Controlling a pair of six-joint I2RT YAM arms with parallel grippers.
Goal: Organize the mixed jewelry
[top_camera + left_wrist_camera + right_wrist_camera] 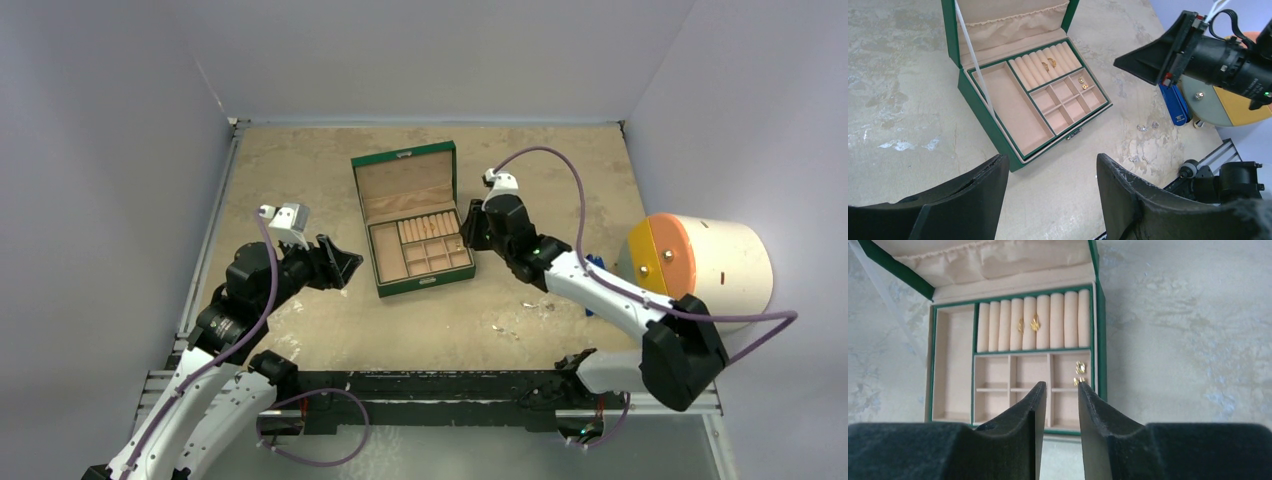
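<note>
An open green jewelry box [388, 286] lies mid-table. Its ring rolls hold two gold rings [1035, 322], and its top right small compartment holds two gold studs [1080, 367]. Loose silvery jewelry pieces [1142, 128] lie on the table right of the box, more of them nearer the front edge [1134, 159]. My right gripper [1062, 385] hovers over the box's right side, its jaws slightly apart with nothing between them. To the left of the box my left gripper [1050, 162] stands open and empty above bare table.
A blue clip-like tool [1174, 105] lies right of the loose pieces. A large white drum with an orange and yellow face [700, 262] stands at the right edge. Walls close in the back and both sides.
</note>
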